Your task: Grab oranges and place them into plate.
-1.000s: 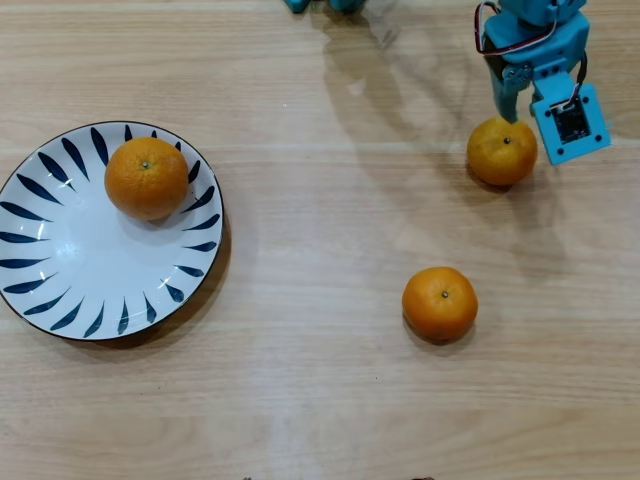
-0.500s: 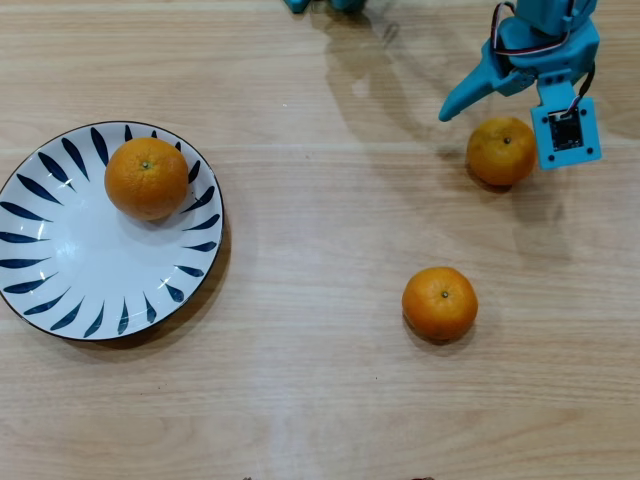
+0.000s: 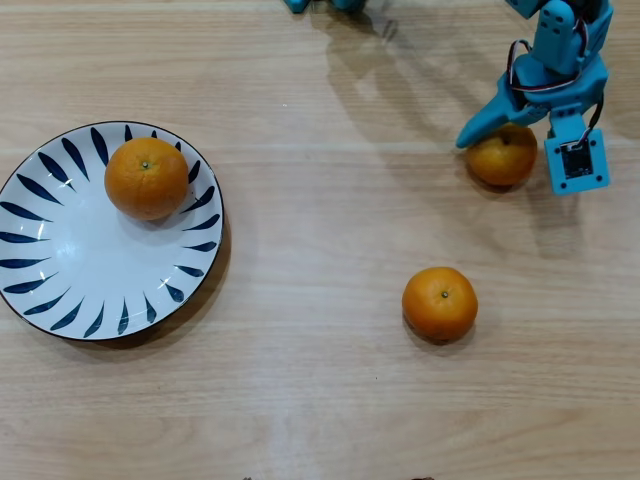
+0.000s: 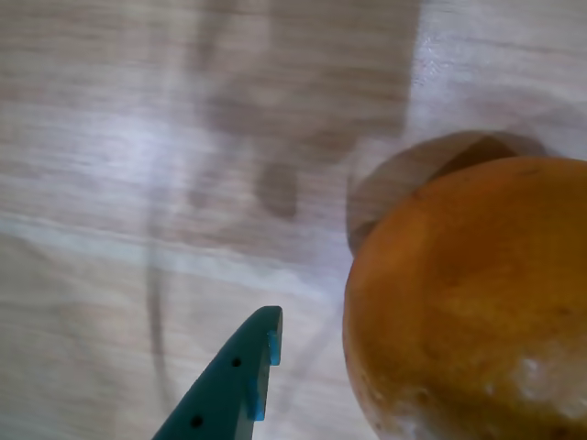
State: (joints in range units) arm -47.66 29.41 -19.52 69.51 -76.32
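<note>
Seen from overhead, at the far left a large round white ceramic plate with dark blue leaf strokes around its rim (image 3: 60, 270) sits on a pale wooden tabletop (image 3: 320, 400), and one round orange citrus fruit (image 3: 146, 178) already rests in its upper part. Moving right, a second orange with a small green stem dot (image 3: 440, 303) lies alone on the bare wood, well apart from the plate and below the arm. At the upper right, the teal two-finger gripper (image 3: 515, 135) stands directly above a third, slightly duller orange (image 3: 500, 160), its fingers spread wide: the pointed finger (image 3: 485, 122) reaches past the fruit's left edge, while the blocky side carrying the camera sits at its right. The fruit therefore lies between the fingers (not yet pinched). In the wrist view the orange (image 4: 468, 302) fills the lower right, and the teal fingertip (image 4: 240, 376) stands just to its left with a gap of table between them.
</note>
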